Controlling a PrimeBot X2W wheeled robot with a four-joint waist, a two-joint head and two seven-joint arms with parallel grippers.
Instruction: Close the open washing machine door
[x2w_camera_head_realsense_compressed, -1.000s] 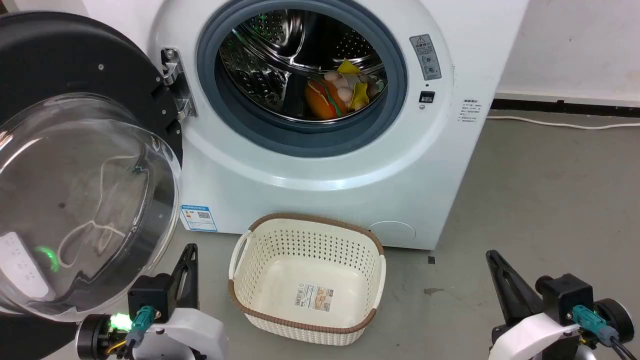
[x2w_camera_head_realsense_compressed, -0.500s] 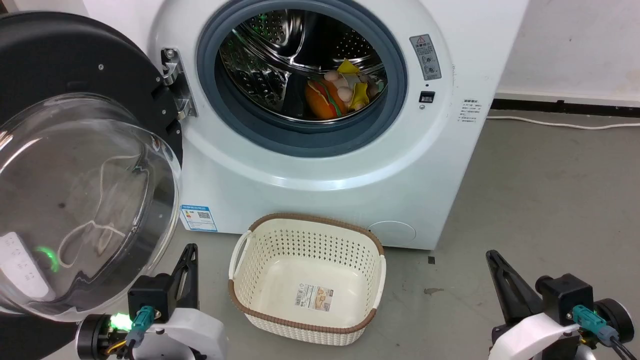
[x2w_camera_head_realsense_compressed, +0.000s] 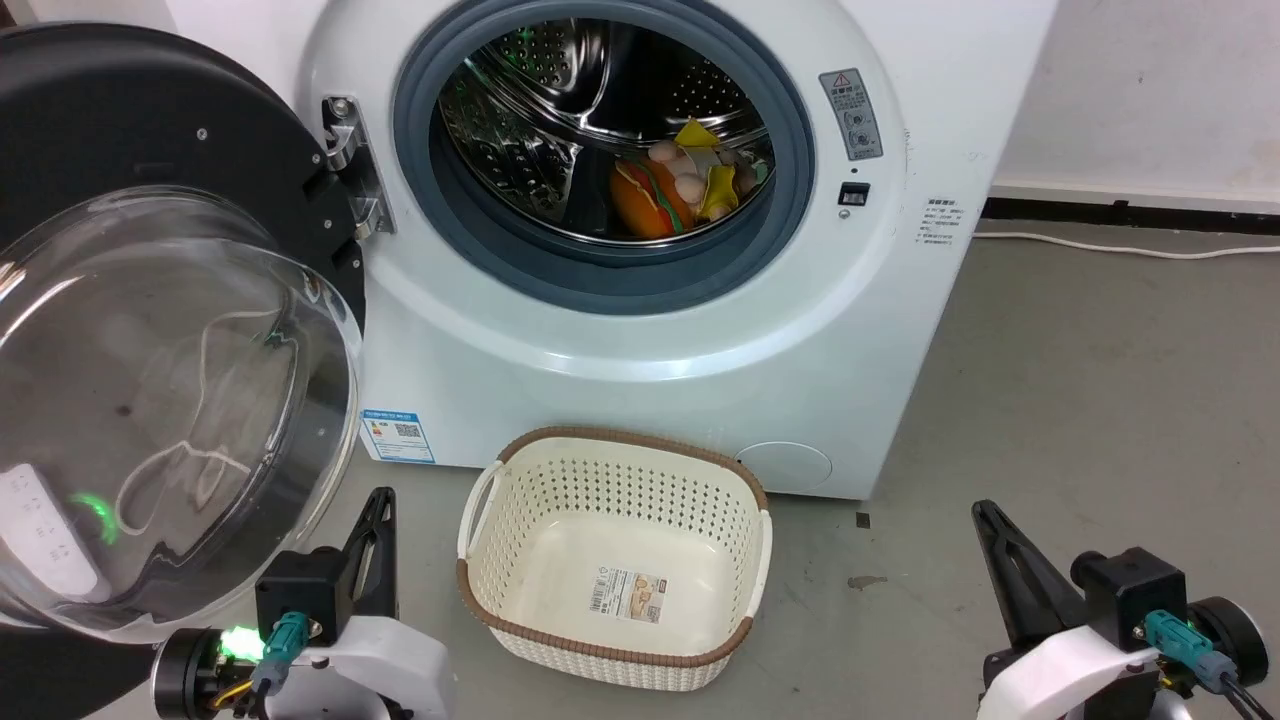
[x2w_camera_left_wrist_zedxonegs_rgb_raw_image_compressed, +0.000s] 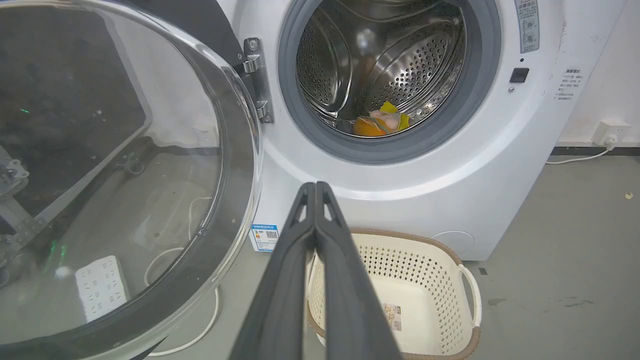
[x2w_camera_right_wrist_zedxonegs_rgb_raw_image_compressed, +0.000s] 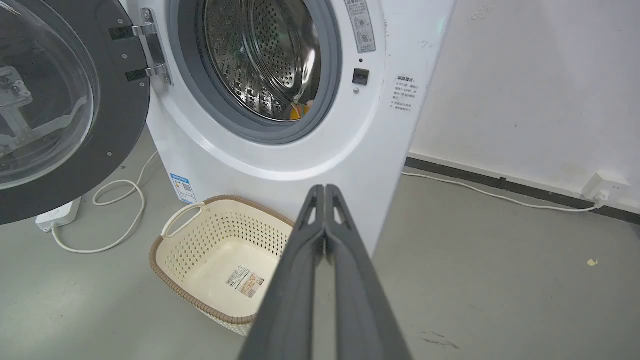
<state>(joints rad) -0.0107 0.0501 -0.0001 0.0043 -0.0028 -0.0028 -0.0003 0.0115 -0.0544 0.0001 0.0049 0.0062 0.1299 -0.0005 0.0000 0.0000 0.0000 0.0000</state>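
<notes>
Currently the washing machine door (x2w_camera_head_realsense_compressed: 170, 330) stands wide open. Left gripper (x2w_camera_head_realsense_compressed: 380, 500) and right gripper (x2w_camera_head_realsense_compressed: 985, 512) fingers together, empty, flanking the basket (x2w_camera_head_realsense_compressed: 612, 437).

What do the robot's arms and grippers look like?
The left gripper and right gripper each have two long, tapering black jaws on a black boxy block, joined to a white rounded wrist shell. A teal cable connector plugs into each; a green light glows beside the left one.
</notes>
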